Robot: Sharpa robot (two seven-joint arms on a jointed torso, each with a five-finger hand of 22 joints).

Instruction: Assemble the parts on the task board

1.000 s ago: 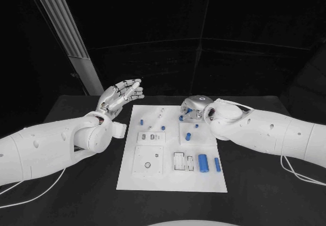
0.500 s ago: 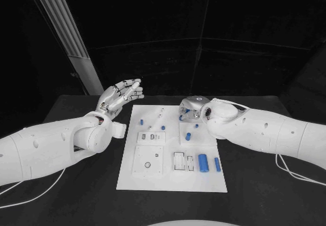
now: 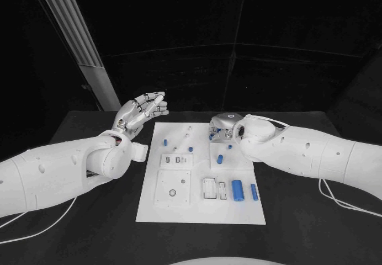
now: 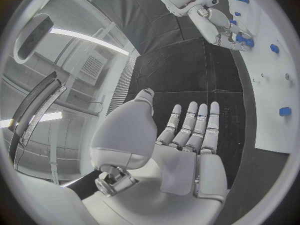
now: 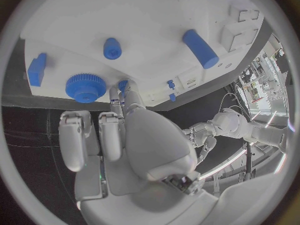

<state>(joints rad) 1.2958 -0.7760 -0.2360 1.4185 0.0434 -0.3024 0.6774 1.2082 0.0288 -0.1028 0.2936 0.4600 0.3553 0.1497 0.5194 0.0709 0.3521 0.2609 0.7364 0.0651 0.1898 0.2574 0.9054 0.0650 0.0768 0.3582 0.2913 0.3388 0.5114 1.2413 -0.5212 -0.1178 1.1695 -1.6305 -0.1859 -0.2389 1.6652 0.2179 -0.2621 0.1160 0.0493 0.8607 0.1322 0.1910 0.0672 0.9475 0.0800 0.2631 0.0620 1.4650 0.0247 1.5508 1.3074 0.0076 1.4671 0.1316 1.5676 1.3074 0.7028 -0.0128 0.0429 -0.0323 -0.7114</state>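
Note:
The white task board (image 3: 199,207) lies in the middle of the table with small blue parts on it. My right hand (image 3: 225,128) hangs over its far right corner, fingers pointing down. There its fingertips (image 5: 128,97) reach the board beside a blue gear (image 5: 85,86), and a small blue piece (image 5: 123,85) sits right at them; whether it is pinched is unclear. A short blue peg (image 5: 112,48), a longer blue cylinder (image 5: 200,48) and a blue block (image 5: 37,69) lie beyond. My left hand (image 3: 142,113) is raised beyond the board's far left corner, fingers straight (image 4: 194,127), holding nothing.
Near the board's front right lie a thick blue cylinder (image 3: 237,191) and a thin one (image 3: 254,191). More small pegs stand in the far half (image 3: 165,142). A slanted metal post (image 3: 88,61) rises behind the left hand. Black table (image 3: 72,232) surrounds the board.
My right hand has crept slightly left over the board's far right corner. The left hand has stayed still.

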